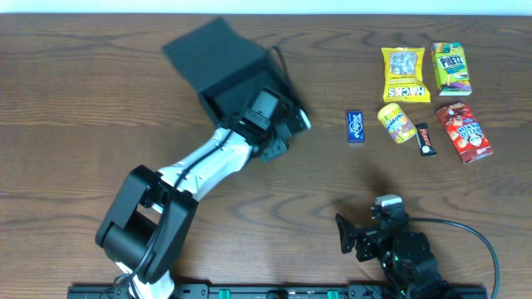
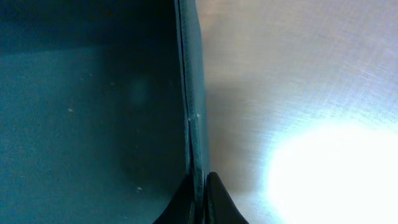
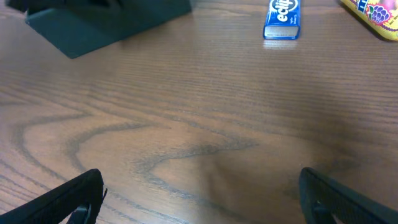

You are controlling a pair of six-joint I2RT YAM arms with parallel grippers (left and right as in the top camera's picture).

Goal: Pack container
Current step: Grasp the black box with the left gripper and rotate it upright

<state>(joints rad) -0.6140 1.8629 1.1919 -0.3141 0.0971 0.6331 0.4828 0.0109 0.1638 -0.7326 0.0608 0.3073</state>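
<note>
Matte black, square cardboard container (image 1: 218, 60) with an attached flap lid is seen on the wooden desk (image 1: 274, 191). Its thin side wall is clamped between the jaws of the left pincer (image 2: 198, 194). The right pincer (image 3: 199, 196) is held spread wide, low over the desk, with a small blue gum pack (image 3: 283, 18) lying ahead of it.

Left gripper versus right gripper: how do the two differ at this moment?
The left gripper is shut on the container wall, one of its fingers on each side; the right gripper is open and holds nothing. The left arm reaches far out to the container; the right gripper sits back near the front edge of the table, short of the blue gum pack. Both are dark and low over the table.
</note>
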